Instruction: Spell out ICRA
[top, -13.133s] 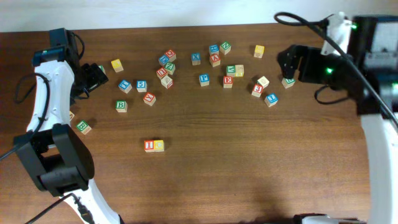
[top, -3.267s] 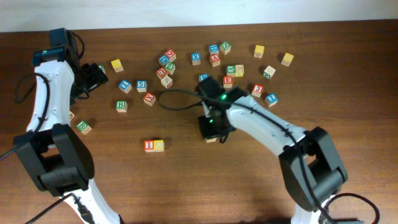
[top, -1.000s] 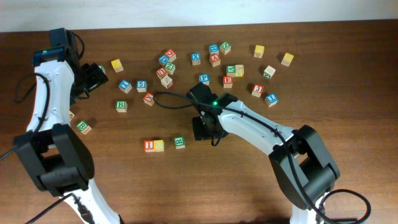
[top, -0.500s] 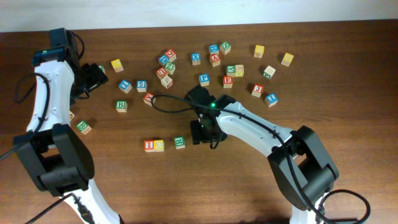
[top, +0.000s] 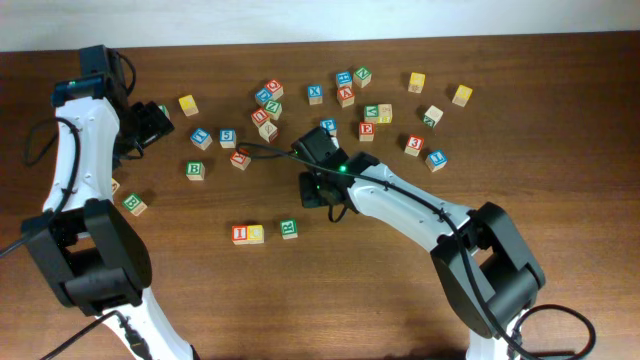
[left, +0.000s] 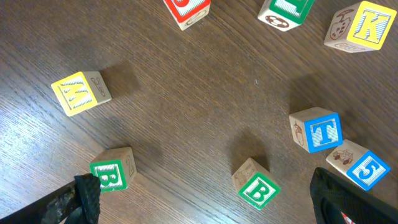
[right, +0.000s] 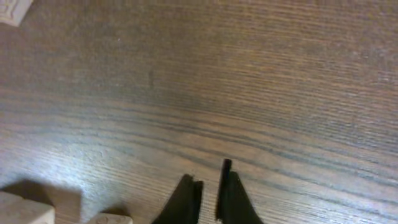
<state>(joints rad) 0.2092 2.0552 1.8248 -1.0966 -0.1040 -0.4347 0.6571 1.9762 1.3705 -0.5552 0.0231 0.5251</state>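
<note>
Left hand (top: 152, 122): released, jaws spread wide, nothing between them, over the far left part of the surface (top: 400, 300). In the left wrist view its fingers (left: 84, 200) sit at the two bottom corners. Below and between them lie a green B cube (left: 114, 175) close to the left finger and a second green B cube (left: 256, 189) nearer the right finger. A yellow W cube (left: 81, 93) lies further out ahead. A blue T cube (left: 316, 130) and a blue 5 cube (left: 359, 167) lie just beside the right finger.

I cube (top: 240, 234) and yellow cube (top: 256, 234): touching side by side, well apart from the left hand, near the right hand on its left. R cube (top: 288, 229): just right of the yellow cube with a small gap, near the right hand but not touching it.

Right hand (top: 318, 193): clenched, fingers (right: 186, 200) pressed nearly together, grasping nothing, above bare wood. Cube corners show at the left edge of the right wrist view, unreadable.

A cube (top: 345, 96): in the far cluster, beyond the right hand, apart from it.
</note>
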